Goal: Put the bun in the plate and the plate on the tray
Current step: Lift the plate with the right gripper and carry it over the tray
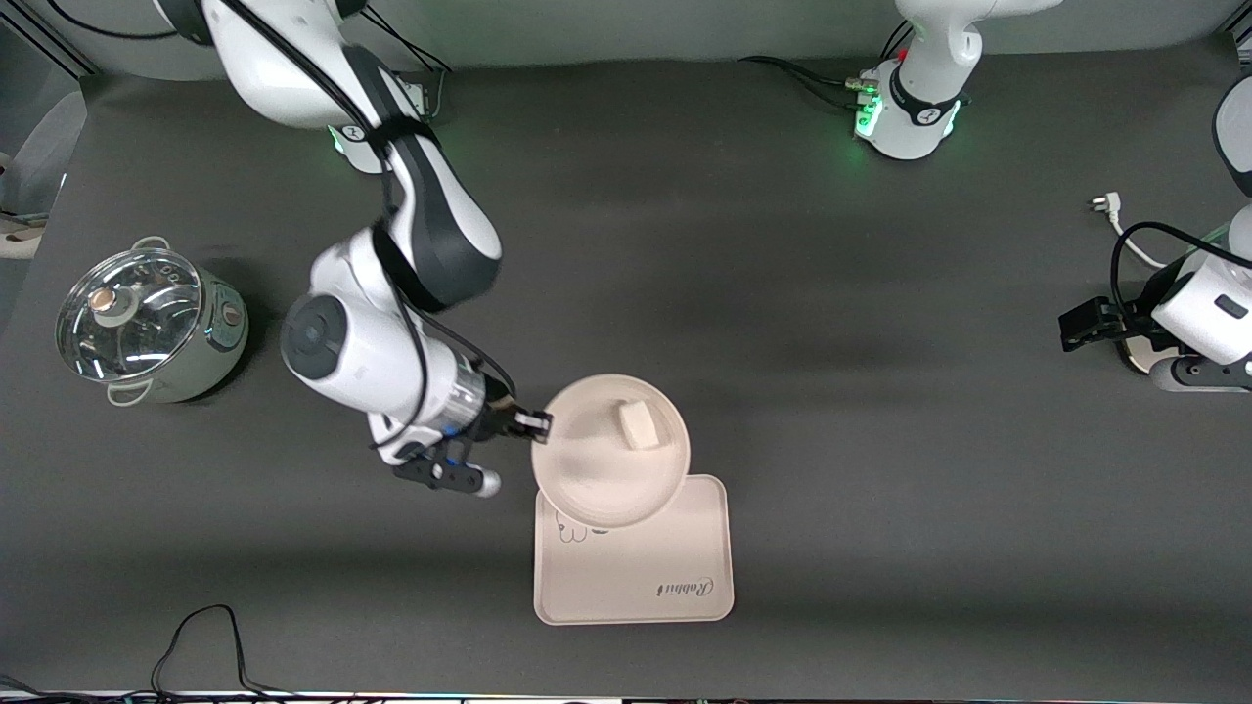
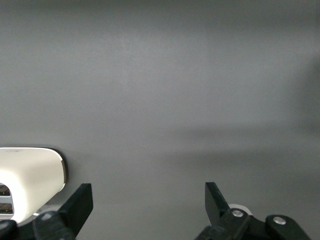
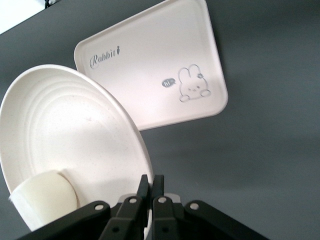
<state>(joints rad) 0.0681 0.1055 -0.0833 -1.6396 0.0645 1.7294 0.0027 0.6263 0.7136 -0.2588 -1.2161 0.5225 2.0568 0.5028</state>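
My right gripper (image 1: 536,424) is shut on the rim of the round cream plate (image 1: 597,469) and holds it in the air, over the tray's edge that lies farther from the front camera. The small cream-white bun (image 1: 638,424) lies in the plate. The rectangular cream tray (image 1: 646,567) with the rabbit drawing and "Rabbit" lettering lies flat on the table. In the right wrist view the plate (image 3: 70,135) is tilted, the bun (image 3: 42,197) rests against its low side, and the tray (image 3: 150,65) lies below. My left gripper (image 2: 149,202) is open and empty, waiting at the left arm's end of the table.
A cream-white electric pot with a glass lid (image 1: 147,328) stands at the right arm's end of the table. A white toaster (image 2: 27,182) shows beside my left gripper. A white plug and cable (image 1: 1110,210) lie near the left arm.
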